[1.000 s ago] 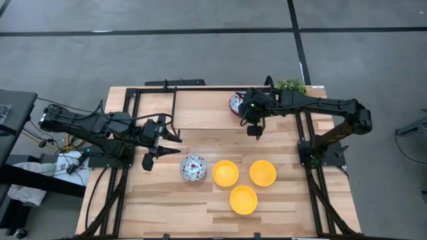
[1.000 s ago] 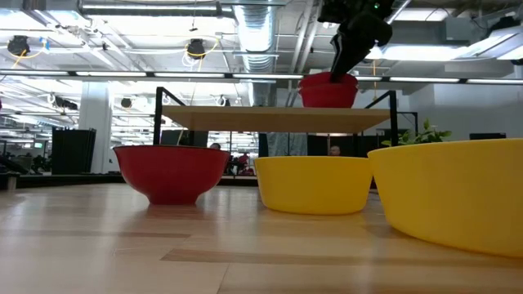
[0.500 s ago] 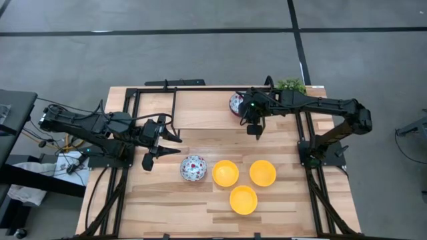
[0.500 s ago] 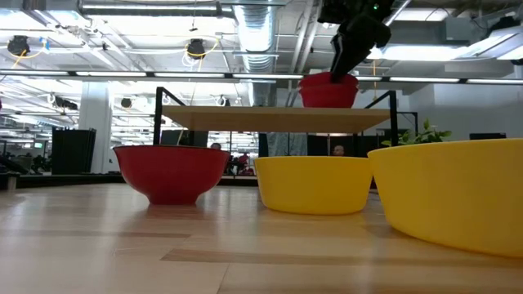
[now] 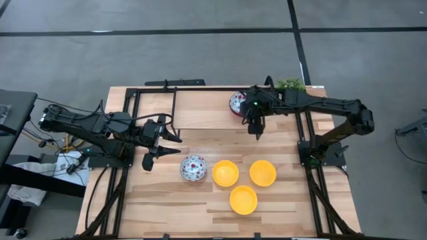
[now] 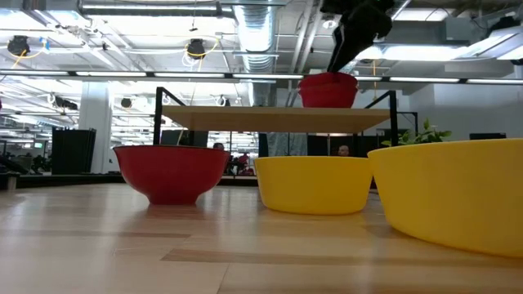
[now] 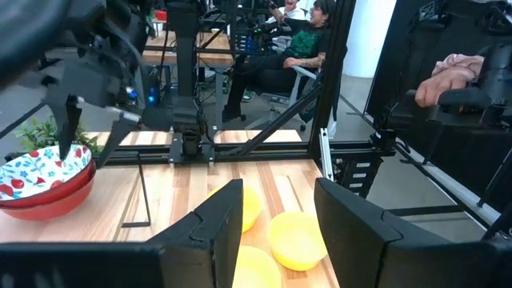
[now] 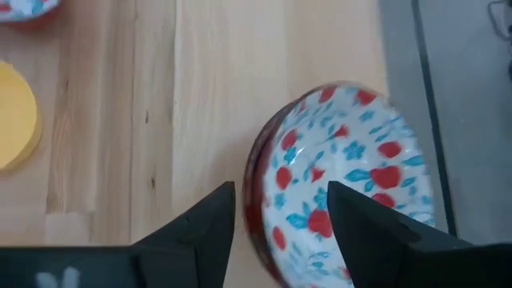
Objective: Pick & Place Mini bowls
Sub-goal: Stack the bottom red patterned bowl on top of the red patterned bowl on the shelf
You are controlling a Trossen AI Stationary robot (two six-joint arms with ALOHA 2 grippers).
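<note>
Hovering my right fingers (image 8: 280, 220), spread, over stacked floral bowls (image 8: 340, 180), half hidden under my arm from above. Left fingers (image 7: 276, 232) spread, idle at desk (image 5: 200, 200) edge.

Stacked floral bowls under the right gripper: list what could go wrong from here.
1. The right gripper is open just above the stacked floral bowls; closing may catch both rims, or only the top one.
2. The stack sits near the table edge beside the plant; a nudge could push it off.
3. The left gripper waits clear.
</note>
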